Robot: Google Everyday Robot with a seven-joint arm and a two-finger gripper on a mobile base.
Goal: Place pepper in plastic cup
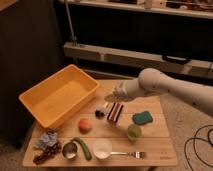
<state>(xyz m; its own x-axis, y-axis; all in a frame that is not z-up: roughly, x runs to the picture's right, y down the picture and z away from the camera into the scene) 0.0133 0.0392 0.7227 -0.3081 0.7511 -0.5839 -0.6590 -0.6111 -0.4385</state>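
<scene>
1. Hand (112, 96) hangs over the back-middle of the desk (160, 142), on the end of the white arm coming in from the right of the picture. Its fingers are pinched together, pretty much fully closed, and I can't see anything between them.
2. Right below it sit a small dark can-like thing (101, 112) and a striped packet (115, 112). I can't tell what either really is, and neither is my target anyway.
3. Pepper (83, 148) is lying flat near the front edge of the desk, well away from the hand. It's squeezed between the little metal cup (70, 150) and the white cup (102, 148). It might be touching the metal one, I can't say for sure.
4. Plastic cup (133, 132), the light-green see-through one, stands upright on the far side of the white cup from the pepper, just in front of the green sponge (143, 118). I can't see anything in it.
5. My read is that we're at the reach-for-the-pepper step, with nothing picked up yet.
6. For the next move I'd open the fingers, bring the hand forward over the pepper's middle and come straight down across its narrow width. It's a tight spot with a cup on either side and the orange-red fruit (85, 125) just behind, so bumping something is the main worry.
</scene>
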